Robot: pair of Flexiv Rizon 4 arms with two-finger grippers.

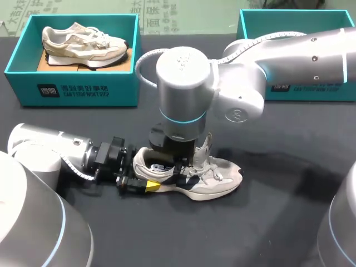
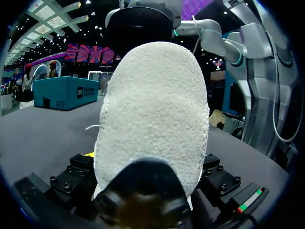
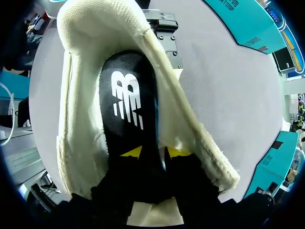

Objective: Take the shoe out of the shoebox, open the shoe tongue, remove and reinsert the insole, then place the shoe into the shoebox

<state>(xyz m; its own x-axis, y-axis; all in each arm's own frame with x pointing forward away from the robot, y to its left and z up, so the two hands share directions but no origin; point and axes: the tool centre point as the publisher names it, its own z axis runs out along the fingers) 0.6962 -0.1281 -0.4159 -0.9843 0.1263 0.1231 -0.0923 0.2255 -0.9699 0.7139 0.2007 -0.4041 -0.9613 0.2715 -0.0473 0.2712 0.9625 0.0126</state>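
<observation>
A cream and grey shoe [image 1: 217, 175] lies on its sole mid-table, toe to the right, its tongue [image 1: 204, 146] pulled upright. My left gripper [image 1: 146, 175] holds the heel, one yellow finger along the near side. In the left wrist view the rough white heel [image 2: 152, 119] fills the space between the fingers of the left gripper [image 2: 147, 183]. My right gripper [image 1: 181, 164] reaches straight down into the shoe's mouth. Its yellow tips [image 3: 155, 152] stand slightly apart inside the collar [image 3: 95, 47], right over the black insole [image 3: 124, 95], which lies in the shoe.
A teal shoebox [image 1: 72, 89] with a second shoe [image 1: 83, 44] stands at the back left. Another teal box [image 1: 311, 89] sits at the back right, partly behind my right arm. Dark bare table stretches in front of and to the right of the shoe.
</observation>
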